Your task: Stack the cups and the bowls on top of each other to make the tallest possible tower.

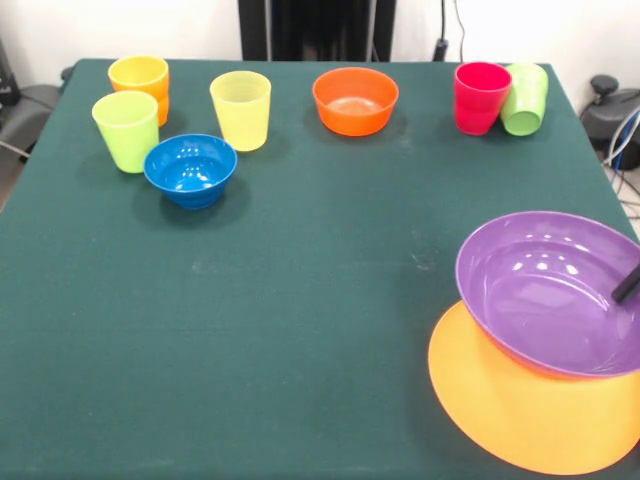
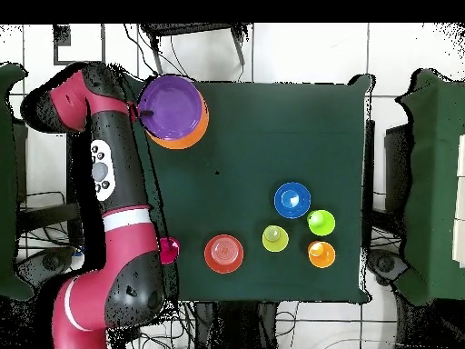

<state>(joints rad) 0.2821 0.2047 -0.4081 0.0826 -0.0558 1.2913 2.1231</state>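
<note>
Overhead view: pincer (image 2: 138,113) at purple bowl's (image 2: 171,105) rim, grip state indiscernible.

Five cups (image 1: 240,108) stand on the table, along with four bowls (image 1: 190,169).

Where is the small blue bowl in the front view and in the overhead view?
Front view: the blue bowl is upper left, just in front of the three cups.
Overhead view: right of centre, above those cups.
Shared landmark: the lime green cup beside it.
</note>
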